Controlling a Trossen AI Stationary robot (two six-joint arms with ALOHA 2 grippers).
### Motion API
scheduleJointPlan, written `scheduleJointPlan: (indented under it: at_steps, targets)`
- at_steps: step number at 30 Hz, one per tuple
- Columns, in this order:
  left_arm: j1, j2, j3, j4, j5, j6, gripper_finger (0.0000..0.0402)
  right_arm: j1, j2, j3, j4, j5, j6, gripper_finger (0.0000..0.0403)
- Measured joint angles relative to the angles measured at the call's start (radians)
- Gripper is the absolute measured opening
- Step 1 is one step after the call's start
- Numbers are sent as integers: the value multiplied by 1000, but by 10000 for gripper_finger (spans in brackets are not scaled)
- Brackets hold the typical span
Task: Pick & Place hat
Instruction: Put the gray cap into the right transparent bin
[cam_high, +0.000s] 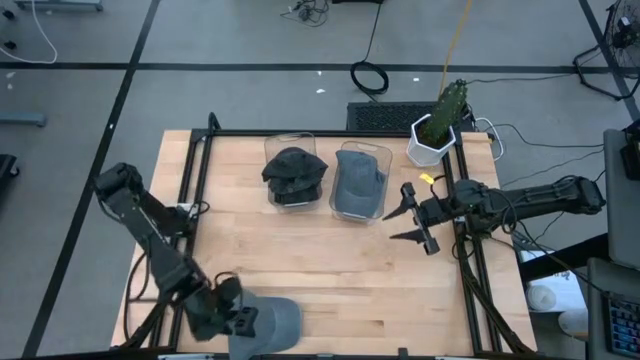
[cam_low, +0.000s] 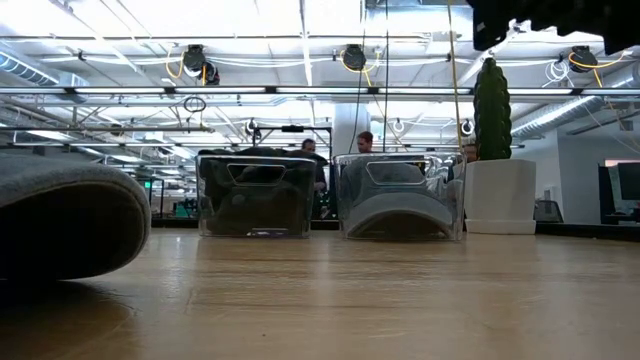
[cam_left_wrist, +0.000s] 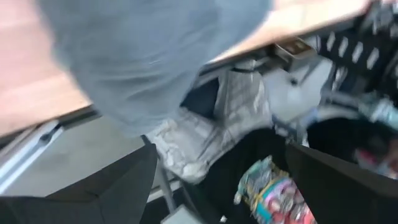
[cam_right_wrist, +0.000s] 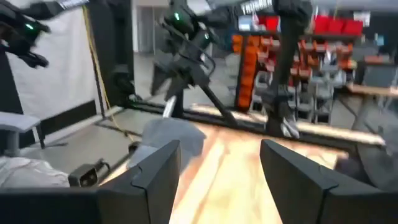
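**Grey hat at near table edge, left gripper above it**

Left gripper (cam_high: 238, 320) well above the table's (cam_high: 300, 265) near edge, left corner. Fingers (cam_left_wrist: 118, 186) spread apart, nothing between them. Grey hat (cam_high: 272, 323) lies below the fingertips, on the wood at the table's very edge; the tips are above the hat, clear of it. In the left wrist view the hat (cam_left_wrist: 155, 56) fills the space beyond the fingers and hangs over the table edge, floor clutter showing below.

Low view: hat (cam_low: 65, 215) rests on the tabletop, large at the left, brim rounded down onto the wood.

Right gripper (cam_high: 410, 218) held above the table's right side, fingers (cam_right_wrist: 155, 174) part open and empty, pointing across the table toward the left arm. The grey hat (cam_right_wrist: 171, 135) shows far beyond its fingers, well apart from them.

Two clear bins stand side by side at the far middle of the table: left bin (cam_high: 293, 172) holds a dark hat (cam_high: 294, 170), right bin (cam_high: 360, 182) holds a blue-grey hat (cam_high: 357, 180). The right bin is near the right fingertips, not touching.

White pot with cactus (cam_high: 438, 128) at the far right corner, behind the right gripper.

People (cam_low: 365, 142) show in the room behind the bins.
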Motion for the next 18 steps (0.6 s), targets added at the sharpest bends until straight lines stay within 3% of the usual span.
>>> scheduleJointPlan:
  at_steps: [7, 18]
  targets:
    - [-82, 51, 0, -100, -50, -229, 365, 23, -4, -58, 213, -3, 1, 210]
    - [-90, 233, 0, -104, -1, -238, 365, 60, -2, -89, 266, -1, 39, 210]
